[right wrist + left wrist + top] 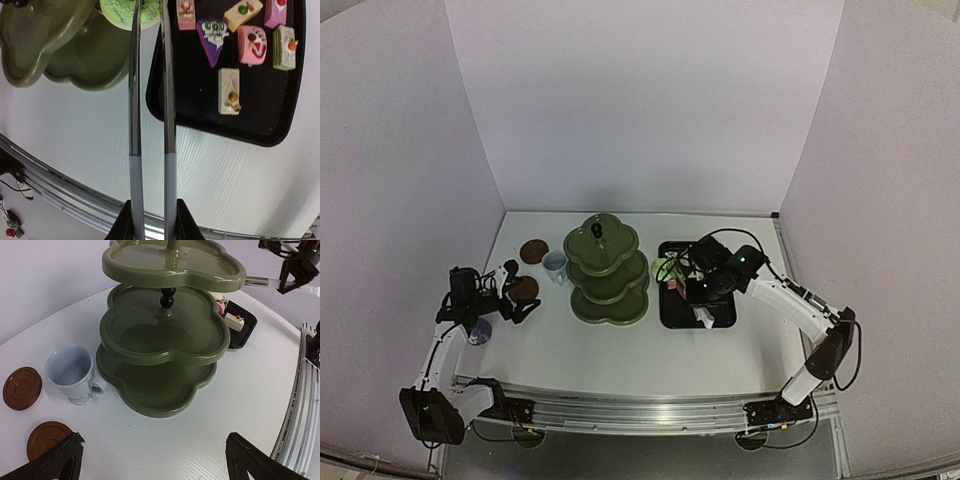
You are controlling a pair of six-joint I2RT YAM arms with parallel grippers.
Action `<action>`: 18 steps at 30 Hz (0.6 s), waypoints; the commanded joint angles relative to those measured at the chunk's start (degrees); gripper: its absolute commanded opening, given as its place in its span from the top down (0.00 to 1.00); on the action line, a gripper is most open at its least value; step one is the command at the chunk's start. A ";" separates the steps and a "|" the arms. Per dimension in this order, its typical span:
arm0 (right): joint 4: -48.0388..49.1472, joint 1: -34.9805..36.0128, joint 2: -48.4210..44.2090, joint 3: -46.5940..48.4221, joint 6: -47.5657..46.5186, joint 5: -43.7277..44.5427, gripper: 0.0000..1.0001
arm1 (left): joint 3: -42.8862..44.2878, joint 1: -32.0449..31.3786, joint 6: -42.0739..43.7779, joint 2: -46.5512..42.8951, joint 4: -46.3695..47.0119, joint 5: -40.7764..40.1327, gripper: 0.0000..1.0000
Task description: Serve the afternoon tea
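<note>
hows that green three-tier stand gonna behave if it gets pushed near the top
The stand looks rigid and glossy, so probably hard and slippery to grip. It is tall on one thin central post, so a push up high may tip it; a push at the wide bottom tier would more likely slide it.

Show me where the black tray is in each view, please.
Top external: the tray lies right of centre, just right of the stand.
Left wrist: upper right, partly hidden behind the stand.
Right wrist: it fills the upper right, right of the tongs.
Shared landmark: the green stand, beside the tray in all three.
</note>
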 commanded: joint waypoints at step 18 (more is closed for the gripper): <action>28.58 -12.21 26.72 16.37 -26.05 -10.40 1.00 | -5.89 -2.26 12.93 -1.86 -1.48 3.28 0.01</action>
